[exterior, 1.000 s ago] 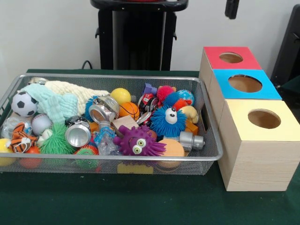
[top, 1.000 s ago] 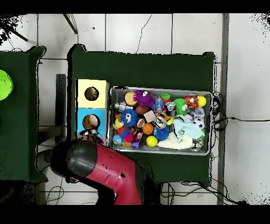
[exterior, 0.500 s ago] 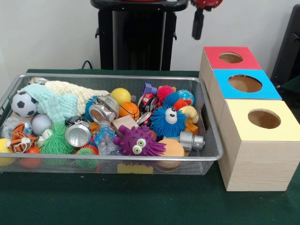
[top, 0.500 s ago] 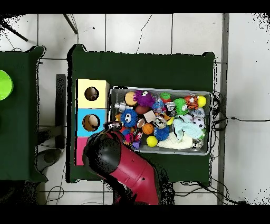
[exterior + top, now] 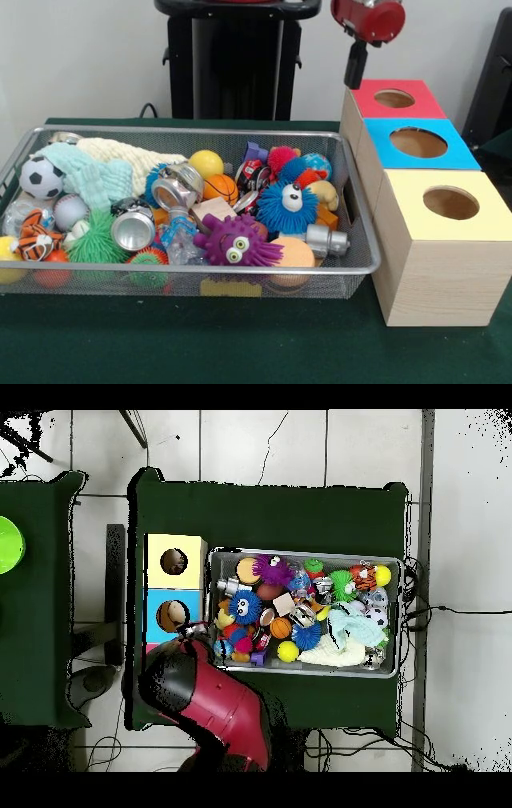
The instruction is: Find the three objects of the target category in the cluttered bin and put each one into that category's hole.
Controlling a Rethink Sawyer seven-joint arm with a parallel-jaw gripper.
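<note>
end effector (image 5: 354, 70) | above red box (image 5: 394, 98) | touching nothing

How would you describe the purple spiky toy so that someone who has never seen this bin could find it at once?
Start at the wire mesh bin and go to its front rail, right of the middle. The purple spiky toy lies there, just in front of the blue fuzzy toy. It has two eyes; the blue one shows two as well.

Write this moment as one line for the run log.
arm: pincer above the red box's rim | pincer state: cannot tell | held: nothing seen | bin: full of toys | holes: nothing seen inside
</note>
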